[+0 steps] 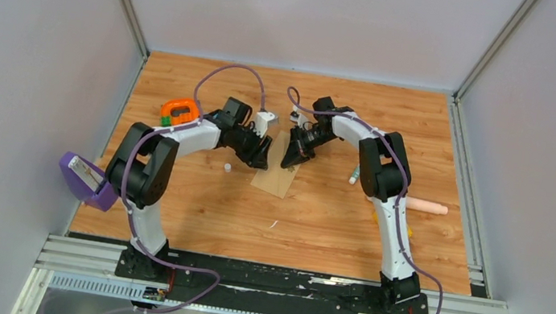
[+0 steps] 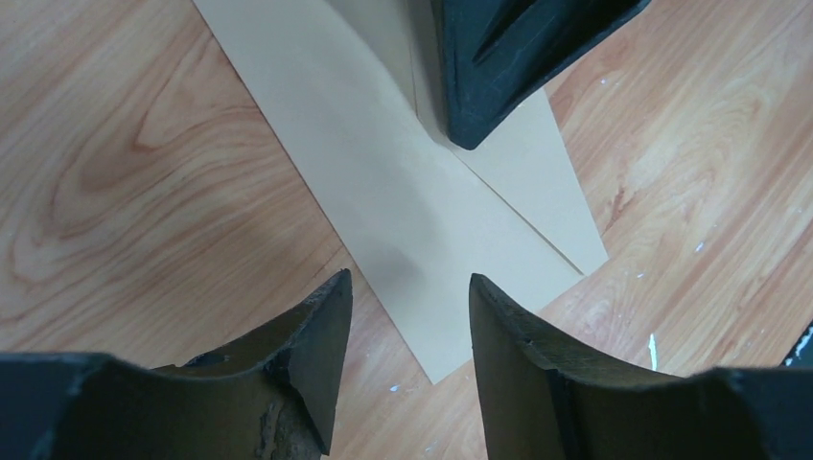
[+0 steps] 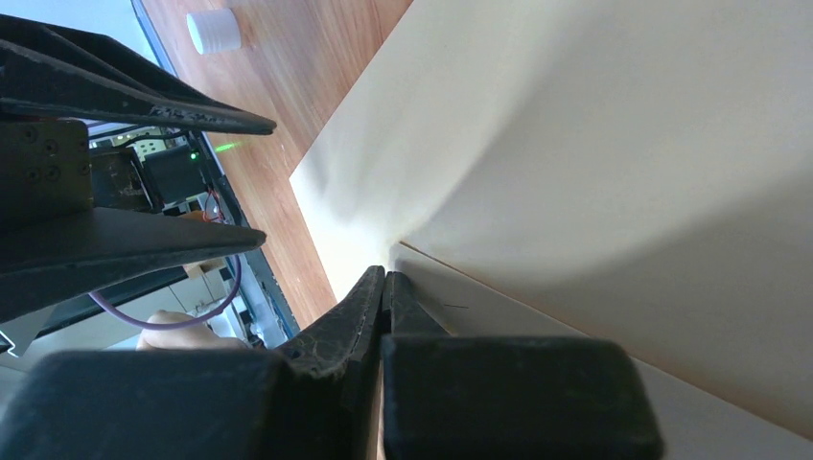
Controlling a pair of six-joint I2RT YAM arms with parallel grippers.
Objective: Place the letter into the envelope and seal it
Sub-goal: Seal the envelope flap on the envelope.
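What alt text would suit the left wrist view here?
A tan envelope lies flat and askew on a wooden table, with the left end effector open above its near corner. The right end effector, shut, rests on a fold seam.

We log on the wooden table [image 1: 314, 227]: an orange-and-green item [image 1: 180, 111] far left; a small white cap [image 1: 228, 167] near centre; a pale tube with a teal tip [image 1: 354, 175] and a pink cylinder [image 1: 426, 206] on the right. A purple case [image 1: 85, 179] sits at the left edge.
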